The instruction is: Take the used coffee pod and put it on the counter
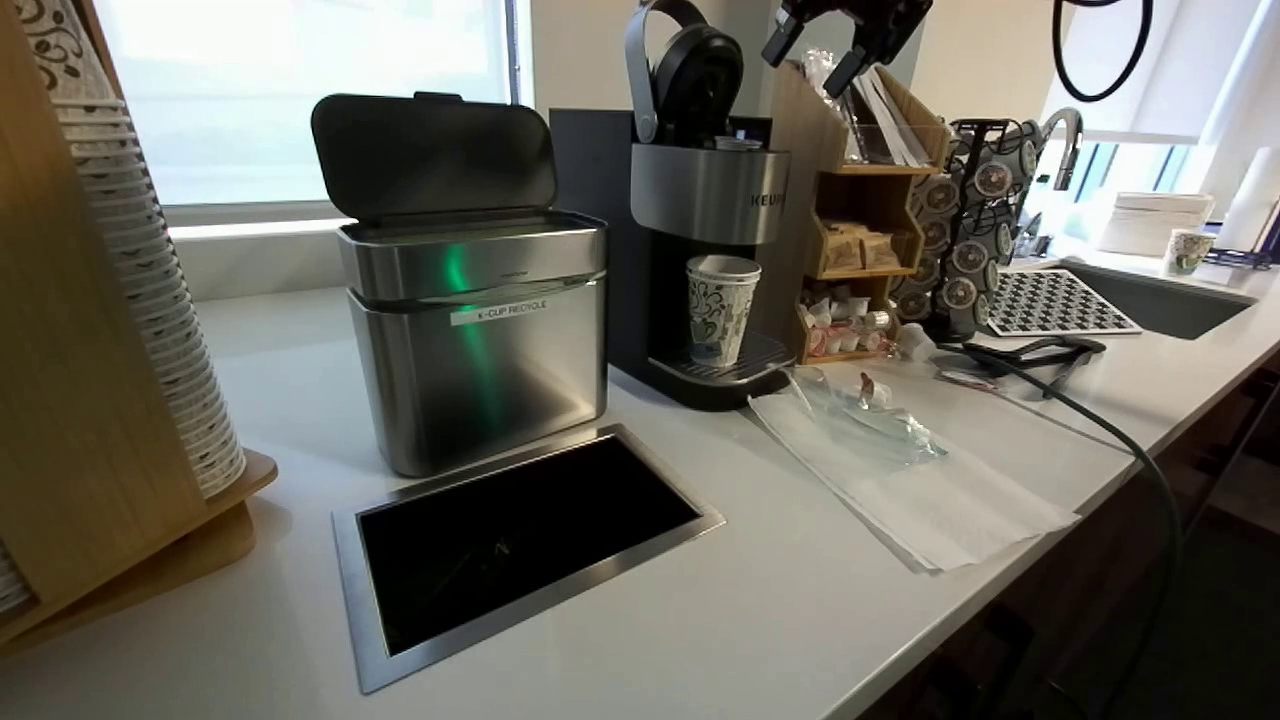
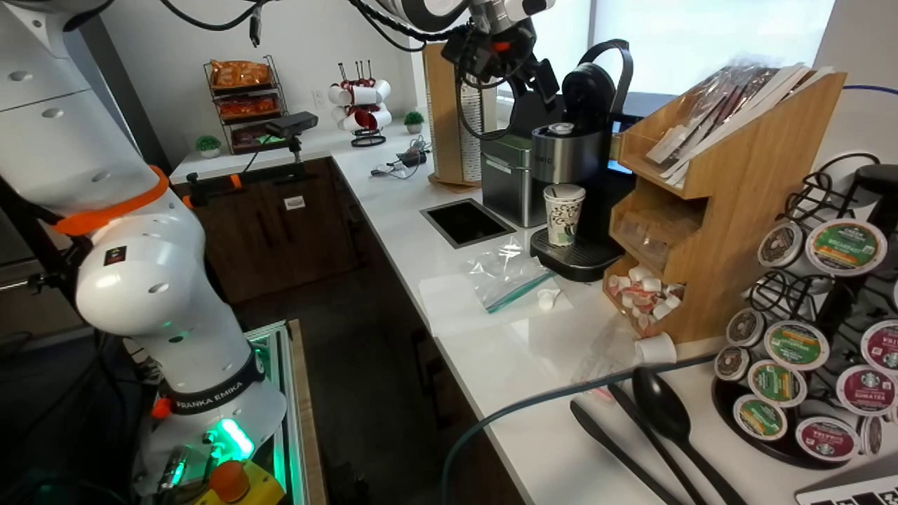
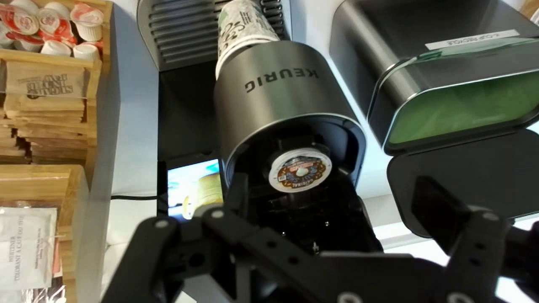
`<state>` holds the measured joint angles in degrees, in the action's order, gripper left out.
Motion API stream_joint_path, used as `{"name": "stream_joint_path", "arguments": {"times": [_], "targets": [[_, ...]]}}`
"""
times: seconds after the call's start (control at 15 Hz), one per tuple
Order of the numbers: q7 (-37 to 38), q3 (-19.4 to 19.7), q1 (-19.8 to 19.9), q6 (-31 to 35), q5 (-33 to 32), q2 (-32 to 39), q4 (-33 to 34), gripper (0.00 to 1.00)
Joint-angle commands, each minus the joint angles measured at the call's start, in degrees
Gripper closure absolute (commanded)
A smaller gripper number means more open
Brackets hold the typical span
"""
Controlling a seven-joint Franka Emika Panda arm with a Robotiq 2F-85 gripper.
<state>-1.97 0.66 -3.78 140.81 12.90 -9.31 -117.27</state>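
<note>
One coffee pod (image 3: 300,170) sits face-up in the open top of one coffee maker (image 1: 700,195). One gripper (image 3: 332,183) hangs clear of it, its two fingers well apart. The counter (image 1: 760,610) carries that machine, one paper cup (image 1: 722,315) on its drip tray (image 3: 185,33), and one open steel bin (image 1: 500,370).

the counter (image 1: 770,600) is long, smooth and off-white, with a steel frame (image 1: 545,596) set in it around a dark opening (image 1: 570,500). just beside the frame stands the bin (image 1: 480,380), and next to the bin the coffee maker (image 1: 705,190), a paper towel (image 1: 940,515) lying near its base. an organizer (image 2: 751,203) and a pod rack (image 2: 777,451) stand further along, and a black spoon (image 2: 658,396) and two more black utensils (image 2: 624,449) lie near the rack. the counter's opposite end carries a mug rack (image 2: 369,133) and two plants (image 2: 414,119).
</note>
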Motion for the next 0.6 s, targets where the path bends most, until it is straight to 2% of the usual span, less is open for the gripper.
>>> {"name": "stream_joint_path", "arguments": {"times": [0.0, 0.2, 0.53], "targets": [[0.07, -0.55, 0.37, -0.12, 0.0, -0.04, 0.11, 0.0], [0.36, -1.11, 1.08, 1.98, -5.23, 3.0, 1.43, 0.0], [1.17, -1.77, 0.74, 6.81, -8.2, 9.43, 4.94, 0.0]]}}
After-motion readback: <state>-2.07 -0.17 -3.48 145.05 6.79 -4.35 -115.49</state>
